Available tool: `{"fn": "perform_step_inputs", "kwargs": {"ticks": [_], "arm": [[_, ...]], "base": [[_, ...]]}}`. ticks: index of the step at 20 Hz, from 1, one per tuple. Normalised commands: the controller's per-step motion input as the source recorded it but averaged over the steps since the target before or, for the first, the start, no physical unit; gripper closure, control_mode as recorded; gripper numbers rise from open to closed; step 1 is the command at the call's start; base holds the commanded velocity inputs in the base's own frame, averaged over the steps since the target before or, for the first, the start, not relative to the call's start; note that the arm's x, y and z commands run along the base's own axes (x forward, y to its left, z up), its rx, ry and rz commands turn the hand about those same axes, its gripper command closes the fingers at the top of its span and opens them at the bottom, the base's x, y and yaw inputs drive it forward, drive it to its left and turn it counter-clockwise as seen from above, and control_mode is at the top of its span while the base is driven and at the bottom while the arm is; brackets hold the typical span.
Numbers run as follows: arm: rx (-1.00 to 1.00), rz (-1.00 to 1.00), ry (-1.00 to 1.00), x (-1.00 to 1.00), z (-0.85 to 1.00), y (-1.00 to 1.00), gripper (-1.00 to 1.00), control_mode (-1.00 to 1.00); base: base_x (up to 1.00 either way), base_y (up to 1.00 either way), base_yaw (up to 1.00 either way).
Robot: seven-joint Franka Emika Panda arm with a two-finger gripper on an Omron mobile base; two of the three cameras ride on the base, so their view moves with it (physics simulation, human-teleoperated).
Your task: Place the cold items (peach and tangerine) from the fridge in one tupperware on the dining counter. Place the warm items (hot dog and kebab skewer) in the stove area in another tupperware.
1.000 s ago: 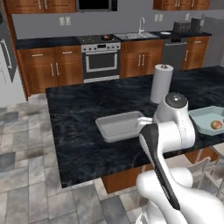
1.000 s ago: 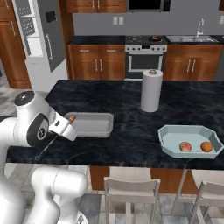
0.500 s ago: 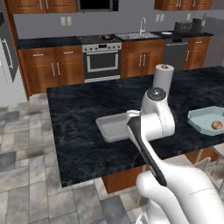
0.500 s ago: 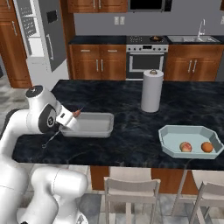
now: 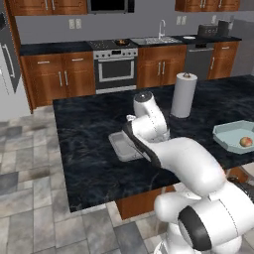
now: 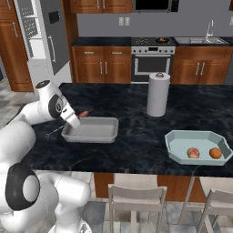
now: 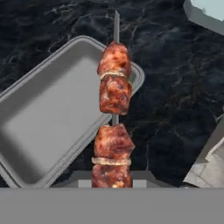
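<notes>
1. The robot's two-finger gripper [image 6: 78, 119] is clamped on the browned meat kebab skewer [image 7: 113, 127], held just above the empty grey rectangular tupperware tray [image 7: 48, 118] on the black marble counter [image 6: 136, 136].
2. The skewer's long axis points away from the claw, over the tray's right rim, so it probably needs to shift toward the tray's middle before letting go.
</notes>
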Motion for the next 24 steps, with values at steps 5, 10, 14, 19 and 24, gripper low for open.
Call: {"fn": "perform_step_inputs", "kwargs": {"ticks": [5, 10, 14, 19, 24], "arm": [[0.32, -0.21, 0.11, 0.74, -0.34, 0.01, 1.00, -1.00], [0.07, -0.08, 0.15, 0.53, -0.61, 0.00, 1.00, -1.00], [0.00, -0.06, 0.11, 0.45, -0.62, 0.00, 1.00, -1.00], [0.00, -0.05, 0.02, 0.49, -0.44, -0.04, 1.00, -1.00], [0.00, -0.05, 0.00, 0.48, -0.37, -0.18, 1.00, -1.00]], "base": [[0.00, 0.00, 0.00], [0.00, 0.00, 0.00], [0.00, 0.00, 0.00], [0.00, 0.00, 0.00], [0.00, 0.00, 0.00]]}}
